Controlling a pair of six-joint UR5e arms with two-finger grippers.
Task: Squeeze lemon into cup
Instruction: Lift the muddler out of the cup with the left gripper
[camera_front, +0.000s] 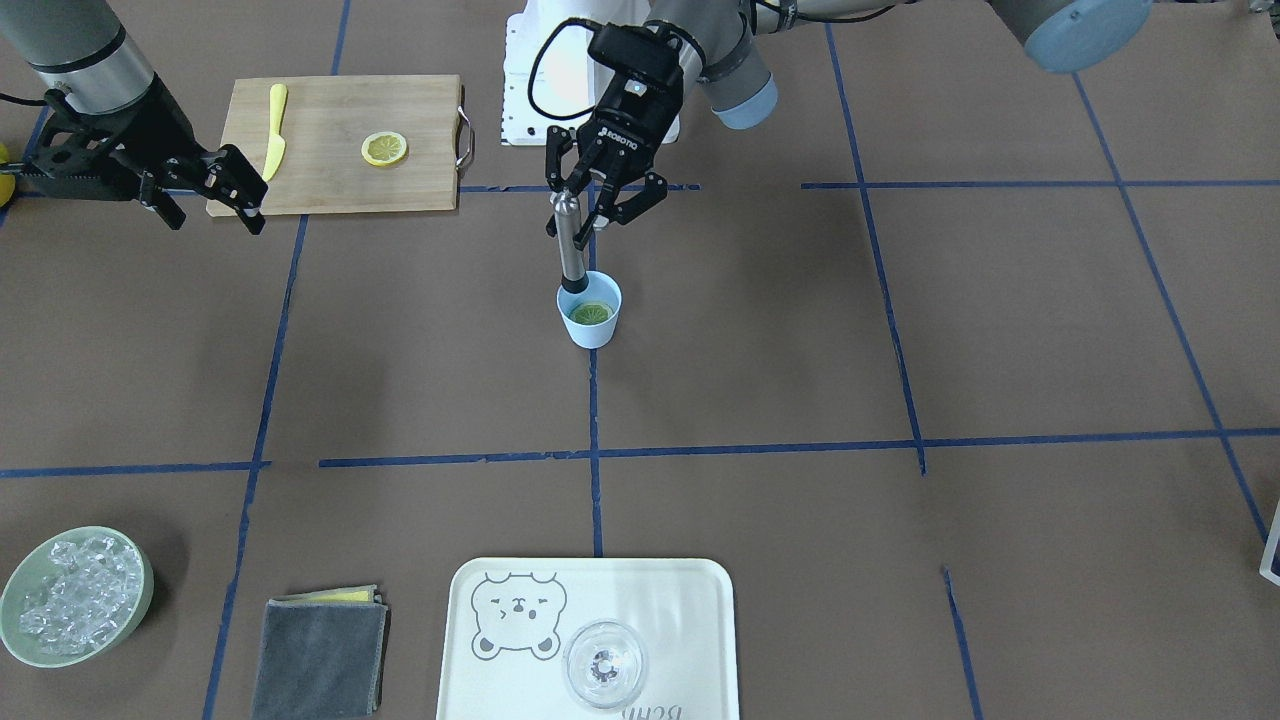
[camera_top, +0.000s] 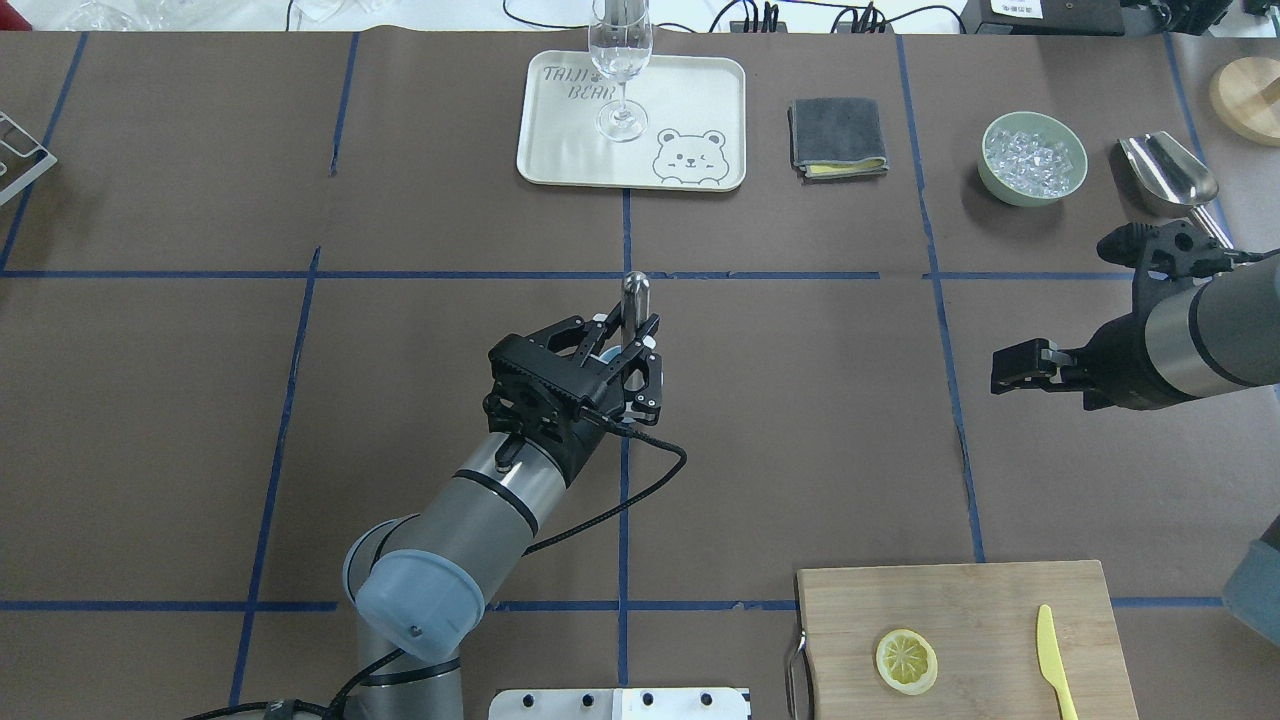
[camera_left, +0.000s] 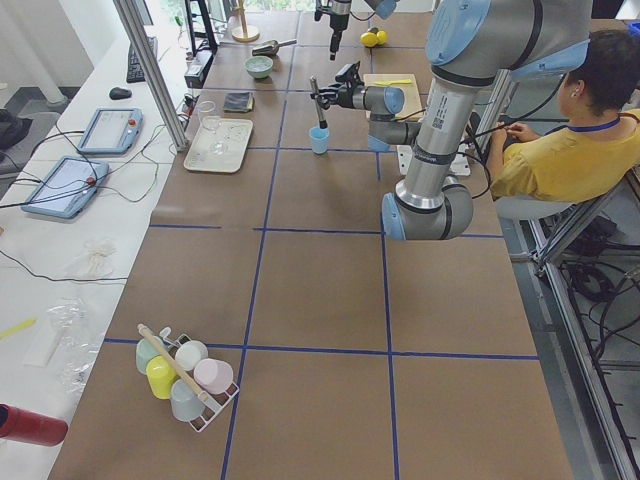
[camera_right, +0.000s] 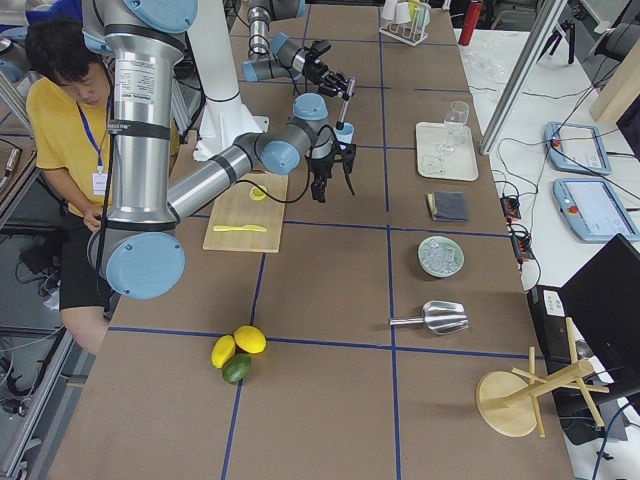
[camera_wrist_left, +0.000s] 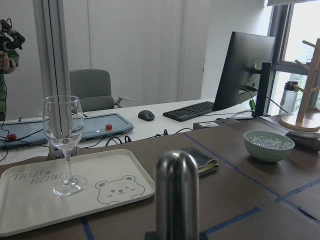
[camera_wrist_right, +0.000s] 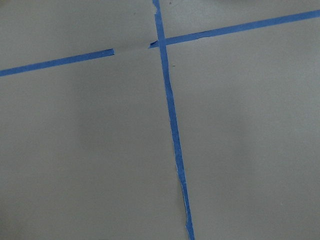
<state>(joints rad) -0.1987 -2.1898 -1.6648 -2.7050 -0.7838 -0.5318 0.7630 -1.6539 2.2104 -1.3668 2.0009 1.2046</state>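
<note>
The light blue cup (camera_front: 589, 322) stands near the table's middle with a lemon slice (camera_front: 590, 313) lying flat inside it. A metal muddler (camera_front: 570, 245) is held with its lower end at the cup's rim, leaning toward the robot. My left gripper (camera_front: 578, 225) is closed on the muddler, with its fingers on either side of the muddler's upper part. In the overhead view that gripper (camera_top: 626, 325) hides most of the cup. The muddler's rounded top (camera_wrist_left: 177, 195) fills the bottom of the left wrist view. My right gripper (camera_front: 215, 215) hangs open and empty beside the cutting board.
A wooden cutting board (camera_front: 340, 185) holds a second lemon slice (camera_front: 384, 148) and a yellow knife (camera_front: 275, 130). On the operators' side are a bear tray (camera_front: 520, 690) with a clear glass (camera_front: 604, 663), a grey cloth (camera_front: 320, 655), a green bowl of ice (camera_front: 75, 595) and a metal scoop (camera_top: 1167, 172).
</note>
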